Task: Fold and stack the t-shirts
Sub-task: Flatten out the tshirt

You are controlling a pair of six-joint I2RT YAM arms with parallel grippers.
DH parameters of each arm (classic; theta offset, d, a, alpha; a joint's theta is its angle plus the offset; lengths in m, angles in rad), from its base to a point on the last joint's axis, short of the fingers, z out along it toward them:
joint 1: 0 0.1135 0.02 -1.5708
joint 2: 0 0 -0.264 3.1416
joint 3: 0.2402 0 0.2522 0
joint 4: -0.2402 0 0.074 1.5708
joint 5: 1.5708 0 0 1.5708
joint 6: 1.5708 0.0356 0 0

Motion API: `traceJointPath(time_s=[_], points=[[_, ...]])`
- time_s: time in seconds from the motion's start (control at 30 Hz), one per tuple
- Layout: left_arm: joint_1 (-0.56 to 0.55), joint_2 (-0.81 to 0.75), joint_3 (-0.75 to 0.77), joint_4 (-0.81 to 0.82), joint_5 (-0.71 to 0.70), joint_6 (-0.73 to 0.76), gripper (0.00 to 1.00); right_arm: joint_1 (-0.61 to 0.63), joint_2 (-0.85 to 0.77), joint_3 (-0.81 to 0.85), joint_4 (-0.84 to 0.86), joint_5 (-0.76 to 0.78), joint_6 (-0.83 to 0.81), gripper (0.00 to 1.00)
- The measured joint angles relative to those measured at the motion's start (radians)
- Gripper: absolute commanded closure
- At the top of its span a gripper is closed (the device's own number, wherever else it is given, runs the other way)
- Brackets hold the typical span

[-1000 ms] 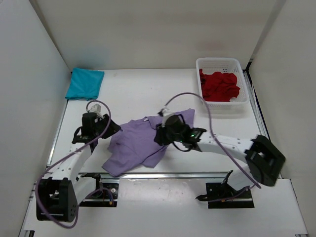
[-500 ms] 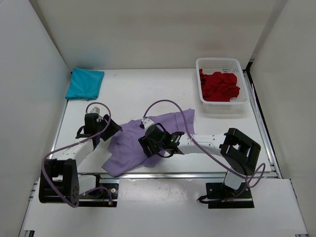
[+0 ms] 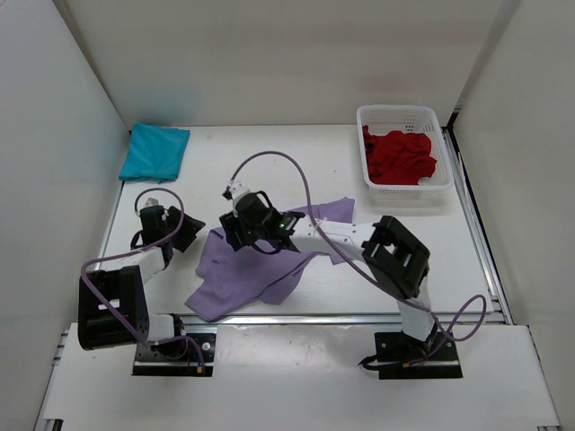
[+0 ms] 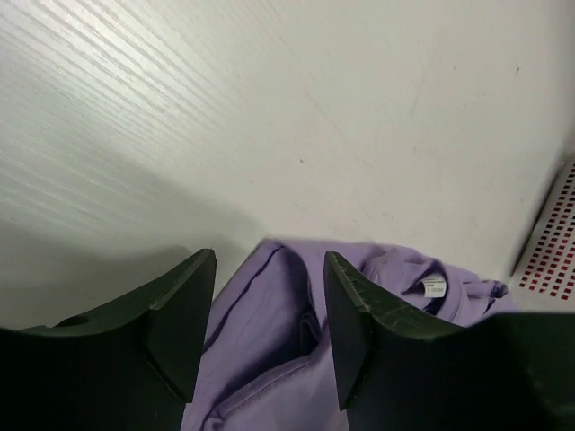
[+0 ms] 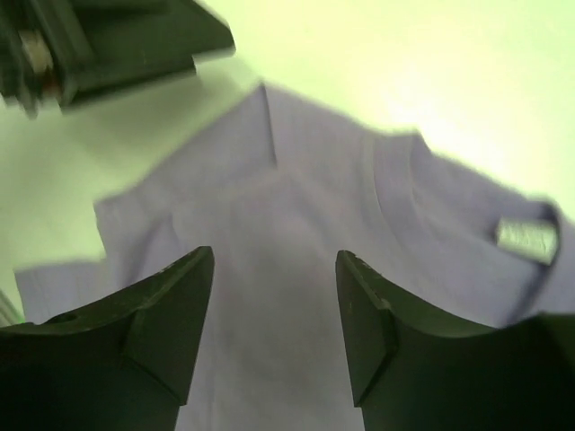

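Well, right end effector (image 5: 274,258) gapes, empty.

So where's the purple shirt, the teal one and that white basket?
purple shirt (image 3: 235,274), top view, on its lower body cloth.
teal shirt (image 3: 154,151), top view, far left corner of the table.
white basket (image 3: 400,109), top view, on its far rim.
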Motion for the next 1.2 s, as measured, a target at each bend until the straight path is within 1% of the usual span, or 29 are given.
traceJointPath(time_s=[0.07, 0.17, 0.23, 0.27, 0.37, 0.43, 0.47, 0.5, 0.53, 0.6, 0.67, 0.73, 0.8, 0.87, 0.9, 0.93, 0.97, 1.0, 1.03, 1.13, 1.2], points=[[0.015, 0.003, 0.0, 0.015, 0.003, -0.011, 0.38, -0.001, 0.079, 0.108, -0.015, 0.003, -0.006, 0.44], [0.033, 0.019, 0.0, 0.021, 0.016, -0.019, 0.4, 0.002, 0.17, 0.232, -0.048, 0.006, -0.016, 0.43], [0.057, 0.032, 0.0, 0.024, 0.034, -0.022, 0.41, 0.002, 0.203, 0.269, -0.073, 0.005, -0.02, 0.42], [0.07, 0.036, 0.0, 0.025, 0.038, -0.023, 0.4, 0.002, 0.216, 0.285, -0.095, 0.004, -0.019, 0.43], [0.086, 0.037, 0.0, 0.026, 0.036, -0.026, 0.4, 0.004, 0.286, 0.393, -0.183, 0.012, -0.024, 0.42], [0.08, 0.036, 0.0, 0.026, 0.037, -0.026, 0.4, 0.01, 0.33, 0.447, -0.212, 0.034, -0.035, 0.45], [0.077, 0.036, 0.0, 0.026, 0.036, -0.026, 0.4, 0.012, 0.343, 0.46, -0.227, 0.05, -0.04, 0.49], [0.074, 0.036, 0.0, 0.026, 0.036, -0.026, 0.4, 0.016, 0.353, 0.465, -0.239, 0.065, -0.043, 0.52], [0.071, 0.036, 0.0, 0.026, 0.036, -0.026, 0.4, 0.02, 0.36, 0.466, -0.251, 0.076, -0.046, 0.51], [0.063, 0.036, 0.0, 0.027, 0.036, -0.026, 0.4, 0.029, 0.369, 0.467, -0.276, 0.101, -0.047, 0.54], [0.056, 0.036, 0.0, 0.028, 0.035, -0.026, 0.4, 0.036, 0.37, 0.469, -0.304, 0.126, -0.047, 0.55], [0.047, 0.036, 0.0, 0.03, 0.035, -0.026, 0.4, 0.043, 0.37, 0.473, -0.317, 0.154, -0.05, 0.65], [0.04, 0.036, 0.0, 0.034, 0.035, -0.026, 0.4, 0.048, 0.37, 0.474, -0.319, 0.179, -0.05, 0.7], [0.031, 0.036, 0.0, 0.034, 0.032, -0.026, 0.41, 0.053, 0.37, 0.474, -0.32, 0.199, -0.05, 0.71], [0.026, 0.037, 0.0, 0.034, 0.032, -0.026, 0.4, 0.055, 0.369, 0.472, -0.32, 0.209, -0.05, 0.74], [0.022, 0.037, 0.0, 0.034, 0.032, -0.025, 0.41, 0.058, 0.364, 0.469, -0.319, 0.217, -0.05, 0.83], [0.018, 0.037, 0.0, 0.034, 0.032, -0.025, 0.4, 0.059, 0.359, 0.462, -0.316, 0.223, -0.052, 0.88], [0.014, 0.039, 0.0, 0.034, 0.032, -0.023, 0.41, 0.059, 0.349, 0.449, -0.315, 0.227, -0.048, 0.97], [0.01, 0.042, 0.0, 0.034, 0.032, -0.022, 0.4, 0.059, 0.337, 0.435, -0.314, 0.23, -0.043, 1.0], [-0.005, 0.053, 0.001, 0.033, 0.03, -0.018, 0.39, 0.052, 0.29, 0.381, -0.303, 0.235, -0.035, 1.0], [-0.019, 0.065, 0.004, 0.032, 0.028, -0.01, 0.35, 0.051, 0.231, 0.313, -0.293, 0.243, -0.034, 1.0]])
